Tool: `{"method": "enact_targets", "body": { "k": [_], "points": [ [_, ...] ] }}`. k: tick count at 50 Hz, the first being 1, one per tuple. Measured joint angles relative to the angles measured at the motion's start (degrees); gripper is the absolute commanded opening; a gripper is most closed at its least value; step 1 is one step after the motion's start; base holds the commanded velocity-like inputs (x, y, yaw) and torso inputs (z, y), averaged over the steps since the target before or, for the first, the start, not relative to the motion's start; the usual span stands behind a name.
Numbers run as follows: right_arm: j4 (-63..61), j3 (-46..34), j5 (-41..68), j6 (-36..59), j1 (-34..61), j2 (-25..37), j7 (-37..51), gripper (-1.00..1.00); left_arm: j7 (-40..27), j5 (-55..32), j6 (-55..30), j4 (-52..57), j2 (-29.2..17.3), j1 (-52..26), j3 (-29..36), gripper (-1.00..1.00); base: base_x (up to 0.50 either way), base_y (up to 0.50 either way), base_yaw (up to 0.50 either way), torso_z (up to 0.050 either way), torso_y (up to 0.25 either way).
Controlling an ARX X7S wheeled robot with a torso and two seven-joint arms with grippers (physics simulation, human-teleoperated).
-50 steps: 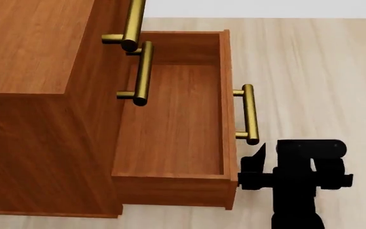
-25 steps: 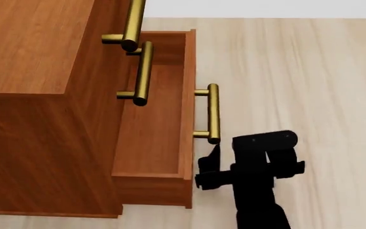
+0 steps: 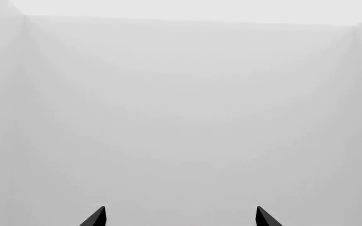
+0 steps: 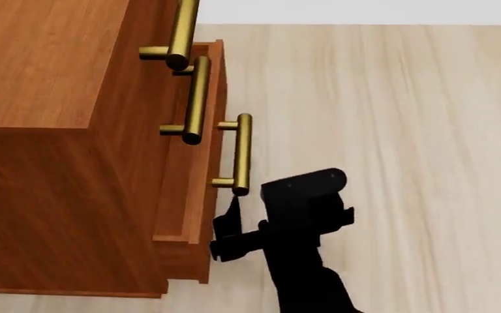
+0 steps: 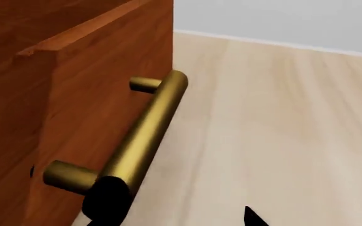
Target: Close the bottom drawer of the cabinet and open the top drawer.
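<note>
**Beside the right claw, the bottom drawer is nearly shut**

Left of the right claw (image 4: pixel 226 228) stands the cabinet (image 4: pixel 50 130), reddish-brown wood grain, boxy, with three stacked drawers and brass bar handles. Its bottom drawer (image 4: pixel 190 195) projects only a little from the cabinet front, and the drawer's handle (image 4: pixel 242 153) sits just above and beside the claw tips. From the head view one finger appears to touch the drawer front below the handle's near post; contact cannot be confirmed. Whether the right claw is wide or narrow I cannot tell: the right wrist view shows only one dark tip low in the frame and a dark patch by the handle's end.

The drawer looks like a stiff, shallow wooden box that should slide easily on a flat push against its front; the bar is smooth and round, so a push there could slip. Further up from the claw, the top drawer's handle (image 4: pixel 181 32) sticks out over the middle one; that rigid bar is the place to grip, mid-length, for pulling.

The left claw (image 3: pixel 179 217) shows two tips set wide apart, holding nothing, facing a blank pale wall.
</note>
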Motion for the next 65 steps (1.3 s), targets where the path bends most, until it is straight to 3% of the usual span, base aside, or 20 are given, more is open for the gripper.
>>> {"method": "enact_targets", "body": {
  "k": [25,40,54,65],
  "points": [
    [-5.78,-10.80,11.35,1.42,0.42,0.31,-4.80,1.00,-0.43,-0.78,-0.08,0.24,-0.53,-0.23,-0.19,1.00,0.00,0.00,0.00,0.000,0.000],
    [-11.52,-12.60,14.17,4.31,-0.79,2.65,-6.48,1.00,-0.69,-1.24,-0.06,0.30,-0.64,-0.50,-0.20,1.00,0.00,0.00,0.00,0.000,0.000],
    [-27.59,-12.71,19.02,10.00,-6.92,8.63,-1.55,1.00,-1.02,-1.48,0.04,0.33,-0.46,-0.67,0.21,1.00,0.00,0.00,0.00,0.000,0.000],
    [-42.98,-6.97,27.22,13.84,-14.12,14.17,5.64,1.00,-1.26,-1.56,0.22,0.32,-0.15,-0.79,0.85,1.00,0.00,0.00,0.00,0.000,0.001]
  ]
}}
